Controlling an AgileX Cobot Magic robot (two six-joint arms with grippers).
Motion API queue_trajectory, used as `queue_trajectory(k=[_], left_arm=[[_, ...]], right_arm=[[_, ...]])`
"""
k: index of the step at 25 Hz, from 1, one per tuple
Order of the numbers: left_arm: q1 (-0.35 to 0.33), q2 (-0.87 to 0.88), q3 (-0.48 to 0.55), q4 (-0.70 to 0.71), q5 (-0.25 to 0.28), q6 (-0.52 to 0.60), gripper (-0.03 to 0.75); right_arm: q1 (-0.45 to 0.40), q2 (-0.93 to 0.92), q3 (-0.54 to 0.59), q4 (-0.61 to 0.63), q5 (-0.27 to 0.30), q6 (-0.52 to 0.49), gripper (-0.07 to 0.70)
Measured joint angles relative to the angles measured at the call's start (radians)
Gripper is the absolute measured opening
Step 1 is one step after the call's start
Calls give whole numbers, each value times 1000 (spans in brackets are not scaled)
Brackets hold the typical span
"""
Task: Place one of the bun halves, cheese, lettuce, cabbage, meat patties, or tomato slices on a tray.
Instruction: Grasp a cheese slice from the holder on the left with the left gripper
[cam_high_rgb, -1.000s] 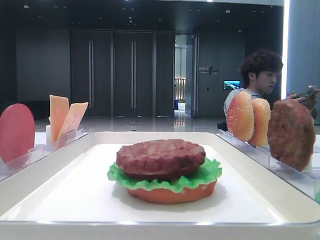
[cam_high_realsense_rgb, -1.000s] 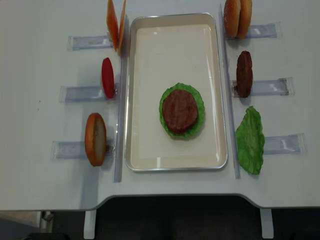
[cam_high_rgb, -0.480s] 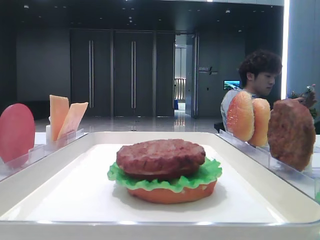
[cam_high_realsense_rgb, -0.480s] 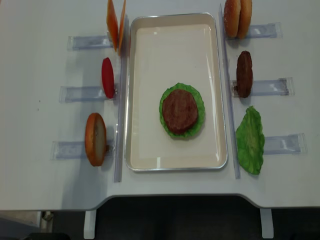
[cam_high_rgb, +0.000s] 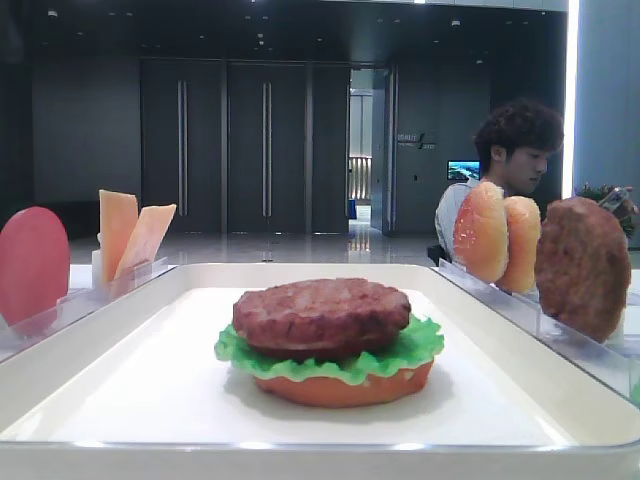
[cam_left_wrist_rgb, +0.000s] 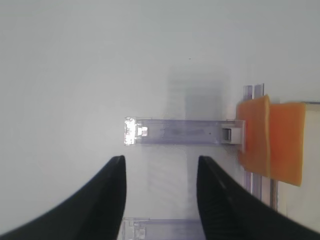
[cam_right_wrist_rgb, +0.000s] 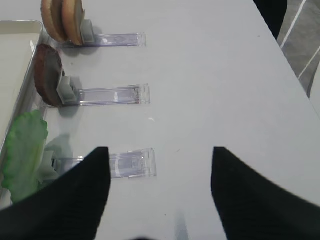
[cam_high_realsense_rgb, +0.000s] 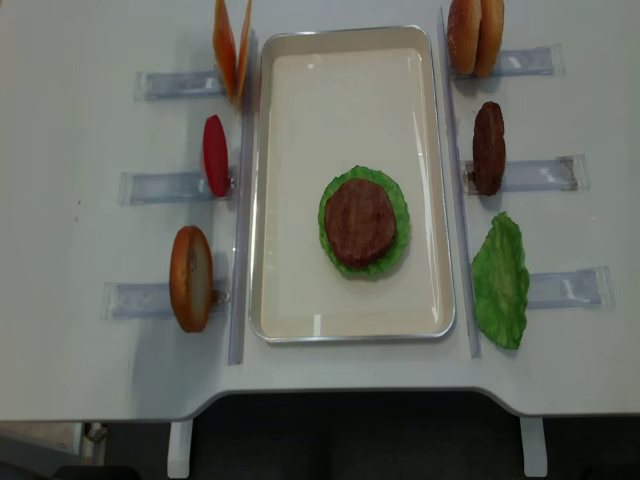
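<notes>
On the white tray (cam_high_realsense_rgb: 350, 80) lies a stack: a meat patty (cam_high_realsense_rgb: 360, 220) on lettuce (cam_high_rgb: 330, 362) on a bun half (cam_high_rgb: 345, 388). Left of the tray stand two cheese slices (cam_high_realsense_rgb: 230, 45), a tomato slice (cam_high_realsense_rgb: 215, 155) and a bun half (cam_high_realsense_rgb: 190, 278). On its right are two bun halves (cam_high_realsense_rgb: 475, 37), a patty (cam_high_realsense_rgb: 488, 147) and a lettuce leaf (cam_high_realsense_rgb: 500, 280). My left gripper (cam_left_wrist_rgb: 161, 159) is open and empty above the table, left of the cheese (cam_left_wrist_rgb: 270, 142). My right gripper (cam_right_wrist_rgb: 160, 150) is open and empty, right of the lettuce (cam_right_wrist_rgb: 22, 150).
Clear slotted holders (cam_high_realsense_rgb: 175, 187) lie on both sides of the tray, one (cam_left_wrist_rgb: 180, 132) just ahead of the left gripper. The table's front edge (cam_high_realsense_rgb: 340, 395) runs below the tray. A person (cam_high_rgb: 515, 150) sits behind the table at the back right.
The tray and the food pieces have not moved. My left gripper has moved, and the person in the background has shifted slightly.
</notes>
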Motion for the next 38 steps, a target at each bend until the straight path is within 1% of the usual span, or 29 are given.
queue_trajectory(k=[4, 12, 16, 28, 35, 38], left_arm=[[-43, 40, -5, 28, 0, -20, 358], [-72, 72, -5, 53, 0, -85, 369], [-119, 72, -5, 61, 0, -110, 384], [-283, 72, -5, 91, 0, -235, 387], [-352, 126, -7, 114, -2, -285, 387], [-366, 152, -7, 128, -2, -303, 387]], right_arm=[[0, 0, 0, 0, 0, 0, 420], [0, 0, 0, 0, 0, 0, 420], [0, 0, 0, 0, 0, 0, 420], [0, 0, 0, 0, 0, 0, 420], [0, 0, 0, 0, 0, 0, 420], [0, 0, 0, 0, 0, 0, 420]])
